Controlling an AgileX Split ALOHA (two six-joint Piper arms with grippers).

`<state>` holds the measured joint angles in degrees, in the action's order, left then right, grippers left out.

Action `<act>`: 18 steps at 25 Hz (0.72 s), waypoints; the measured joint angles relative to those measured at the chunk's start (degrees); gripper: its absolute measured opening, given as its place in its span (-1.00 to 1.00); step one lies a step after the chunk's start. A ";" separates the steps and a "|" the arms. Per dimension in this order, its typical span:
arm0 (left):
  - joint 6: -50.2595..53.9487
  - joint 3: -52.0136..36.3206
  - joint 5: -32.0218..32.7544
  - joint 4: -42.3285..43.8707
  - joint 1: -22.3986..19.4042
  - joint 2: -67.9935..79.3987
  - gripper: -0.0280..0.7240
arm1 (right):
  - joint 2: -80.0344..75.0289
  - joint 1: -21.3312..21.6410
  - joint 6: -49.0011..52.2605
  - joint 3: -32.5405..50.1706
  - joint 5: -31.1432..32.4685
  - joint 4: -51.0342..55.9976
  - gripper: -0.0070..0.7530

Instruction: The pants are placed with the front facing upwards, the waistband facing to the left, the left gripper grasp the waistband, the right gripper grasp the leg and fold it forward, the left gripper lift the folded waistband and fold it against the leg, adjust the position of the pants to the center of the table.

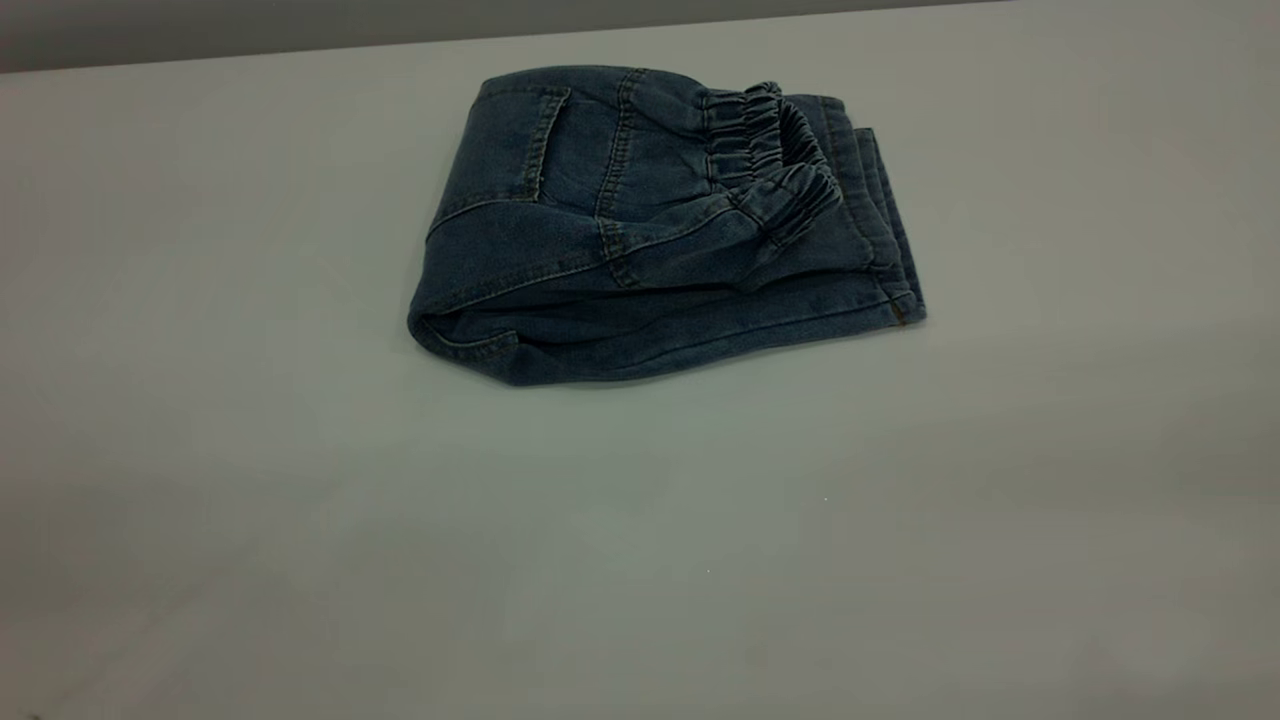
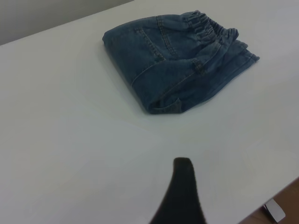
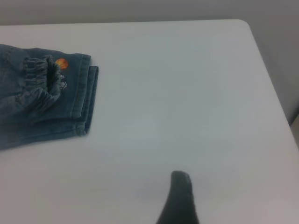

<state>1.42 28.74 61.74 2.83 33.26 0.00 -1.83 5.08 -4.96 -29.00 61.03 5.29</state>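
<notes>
Denim, dark blue: the short pants (image 1: 650,230) lie folded into a compact stack on the plain off-white table (image 1: 200,500), toward its far side in the exterior view. The ruched elastic waistband (image 1: 770,160) sits on top of the stack, laid over onto the wide hemmed leg (image 1: 880,230), whose stitched cuff layers stick out past the waistband at the exterior view's right. A rear pocket seam shows on the upper fold. A rounded fold forms the stack's left edge.

Neither arm appears in the exterior view. In the left wrist view only one dark fingertip of the left gripper (image 2: 183,164) shows, raised over bare table; the pants (image 2: 177,65) lie ahead of it and well apart, with the waistband (image 2: 210,30) at the far end of the stack. Whether this gripper's fingers are wide or narrow cannot be told.

In the right wrist view one dark fingertip of the right gripper (image 3: 180,179) likewise shows over bare table. The leg (image 3: 84,93) lies ahead and off to one side, well apart from it, with the waistband (image 3: 42,77) bunched just beyond and a small orange patch of print (image 3: 61,64) showing beside it. This gripper's opening cannot be told either. Nothing is held by either tool.
</notes>
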 joint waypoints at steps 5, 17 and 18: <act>0.00 0.05 0.05 0.02 0.00 0.00 0.57 | 0.00 0.00 0.05 0.00 0.00 0.00 0.36; 0.16 0.05 0.11 0.02 -4.22 0.00 0.57 | 0.00 -1.83 0.16 -0.03 0.00 -0.11 0.36; 0.16 0.05 0.11 0.02 -6.93 0.00 0.57 | 0.00 -2.87 0.16 -0.03 0.00 -0.11 0.36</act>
<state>1.59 28.79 61.84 2.84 26.33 0.00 -1.83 2.22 -4.80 -29.03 61.03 5.17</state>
